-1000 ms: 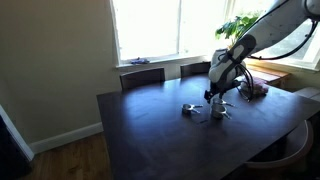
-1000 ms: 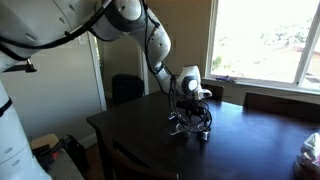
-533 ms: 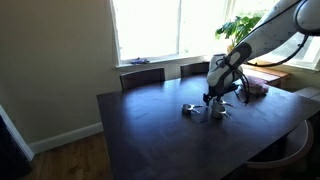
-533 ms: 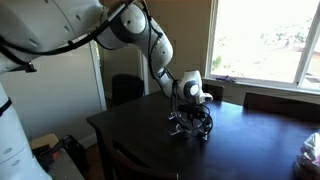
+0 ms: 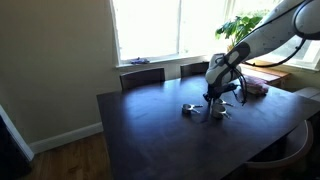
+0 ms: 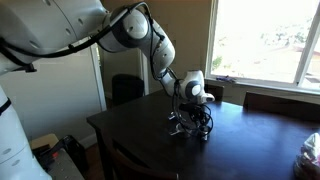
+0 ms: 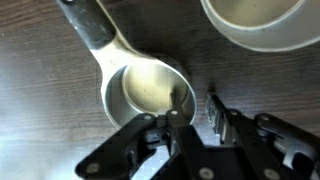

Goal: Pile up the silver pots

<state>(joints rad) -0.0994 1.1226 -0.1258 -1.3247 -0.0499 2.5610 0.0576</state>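
In the wrist view a small silver pot (image 7: 145, 90) lies on the dark table, its handle running up to the left. My gripper (image 7: 195, 105) straddles its right rim, with one finger (image 7: 178, 112) inside the bowl and the other finger (image 7: 214, 110) outside. A narrow gap still shows between the outer finger and the rim. A larger silver pot (image 7: 260, 25) sits at the top right. In both exterior views the gripper (image 5: 214, 100) (image 6: 192, 112) is low over the silver pots (image 5: 190, 109) (image 6: 180, 126) near the table's middle.
The dark table (image 5: 150, 130) has chairs (image 5: 142, 75) at its window side. A pinkish stack (image 5: 256, 89) and a plant (image 5: 240, 28) stand beyond the arm. A clear-wrapped item (image 6: 310, 152) lies at one table corner.
The jaws have narrowed markedly around the small pot's rim. The arm has moved down low over the pots.
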